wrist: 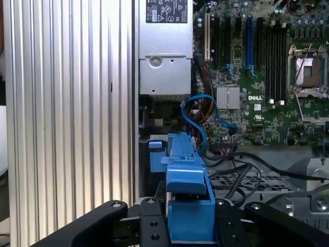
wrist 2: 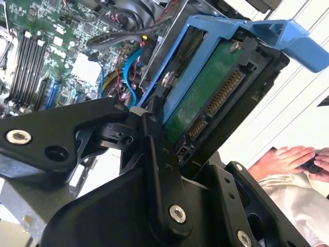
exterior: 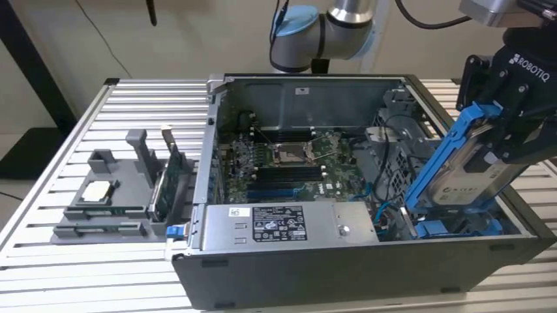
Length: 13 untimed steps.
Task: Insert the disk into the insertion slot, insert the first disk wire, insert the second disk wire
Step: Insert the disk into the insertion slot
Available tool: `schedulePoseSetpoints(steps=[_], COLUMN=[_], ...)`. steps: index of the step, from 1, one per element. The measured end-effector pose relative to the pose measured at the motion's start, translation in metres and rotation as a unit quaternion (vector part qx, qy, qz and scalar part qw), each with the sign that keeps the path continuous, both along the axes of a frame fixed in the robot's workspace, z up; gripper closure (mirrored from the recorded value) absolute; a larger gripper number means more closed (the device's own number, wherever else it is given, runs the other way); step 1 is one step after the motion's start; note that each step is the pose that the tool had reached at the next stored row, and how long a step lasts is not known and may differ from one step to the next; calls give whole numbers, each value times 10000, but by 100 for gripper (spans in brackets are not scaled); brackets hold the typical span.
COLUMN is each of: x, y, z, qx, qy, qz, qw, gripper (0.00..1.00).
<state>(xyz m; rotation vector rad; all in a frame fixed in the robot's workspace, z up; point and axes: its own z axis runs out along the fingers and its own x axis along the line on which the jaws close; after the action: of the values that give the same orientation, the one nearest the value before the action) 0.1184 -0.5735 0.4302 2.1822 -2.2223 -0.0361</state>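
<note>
The disk (exterior: pixel 477 171), silver-grey in a bright blue carrier, hangs tilted over the open computer case's near corner at the exterior view's right. My gripper (exterior: pixel 497 140) is shut on its upper part. In the second wrist view the disk's green board and connector (wrist 2: pixel 208 100) sit between the black fingers (wrist 2: pixel 154 139). In the first wrist view the blue carrier (wrist: pixel 186 172) runs out from the gripper (wrist: pixel 190 229) toward the case. The insertion slot (exterior: pixel 435 220) lies just below the disk's lower end, beside another blue carrier (exterior: pixel 474 228). Blue disk wires (wrist: pixel 205 110) curl loose near the cage.
The case holds a motherboard (exterior: pixel 287 163) and a silver power supply (exterior: pixel 278 223). A grey fixture (exterior: pixel 109 195) with parts stands on the slatted table (exterior: pixel 52 261) at the exterior view's left. A person's hands (wrist 2: pixel 290 159) show beyond the case in the second wrist view.
</note>
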Motion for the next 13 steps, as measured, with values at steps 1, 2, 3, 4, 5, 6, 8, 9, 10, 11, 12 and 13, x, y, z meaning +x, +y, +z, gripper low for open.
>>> schedulePoseSetpoints(steps=[1, 2, 3, 4, 5, 6, 8, 9, 10, 11, 12, 13], x=[19, 39, 59, 75, 87, 91, 91, 92, 96, 97, 100, 101], y=[0, 0, 0, 0, 0, 0, 0, 1, 0, 0, 1, 1], z=[-8, -18, -27, -38, -69, -106, -132, -170, -185, -194, -203, -213], qx=[-1, -1, -1, -1, 0, 0, 3, 15, 19, 20, 22, 23], qy=[0, 0, 0, 0, 0, 0, -1, -1, -1, -1, -1, -1], qz=[0, 0, 0, 1, 1, 0, 1, 1, 1, 1, 1, 1], qw=[10000, 10000, 10000, 10000, 10000, 10000, 10000, 10000, 10000, 10000, 10000, 10000], gripper=[67, 67, 67, 67, 67, 67, 67, 67, 67, 67, 67, 67])
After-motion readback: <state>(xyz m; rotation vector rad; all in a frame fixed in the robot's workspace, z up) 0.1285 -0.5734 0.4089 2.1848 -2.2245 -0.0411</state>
